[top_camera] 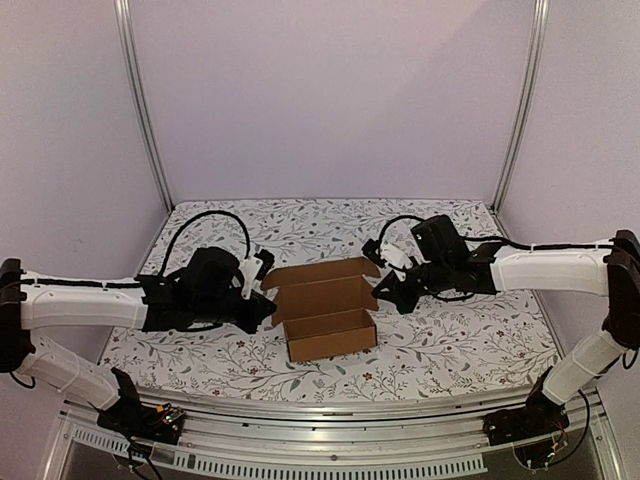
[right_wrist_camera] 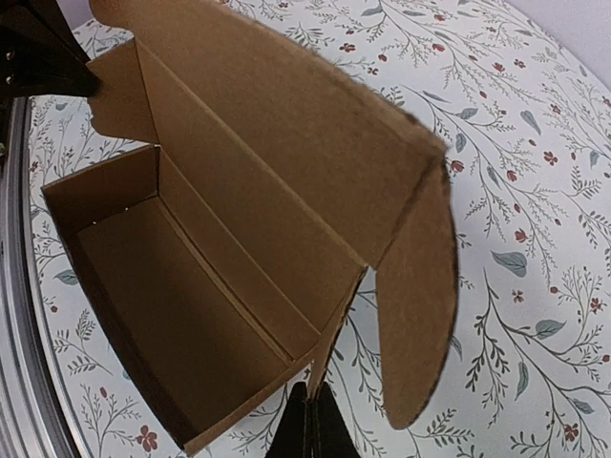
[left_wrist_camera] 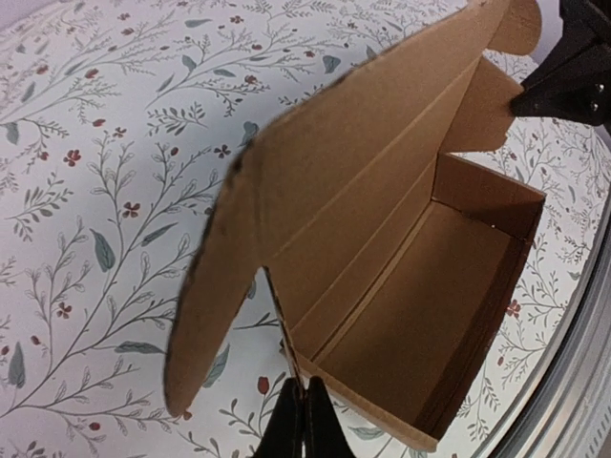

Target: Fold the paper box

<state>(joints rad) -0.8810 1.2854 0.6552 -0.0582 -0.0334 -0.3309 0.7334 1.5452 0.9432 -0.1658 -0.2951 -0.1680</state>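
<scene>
- The paper box [top_camera: 325,318] sits in the middle of the table [top_camera: 450,350], with its lid flap [top_camera: 318,272] standing up at the back.
- My left gripper [left_wrist_camera: 298,427] is pinched shut on the thin left side flap of the lid.
- My right gripper [right_wrist_camera: 310,425] is pinched shut on the right side flap of the lid.
- I think the card is light and bendy. I should hold it by the edges and squeeze softly, or it may crumple.

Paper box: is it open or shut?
Open. The paper box has its lid standing up at the back, and both wrist views see its empty inside.
</scene>
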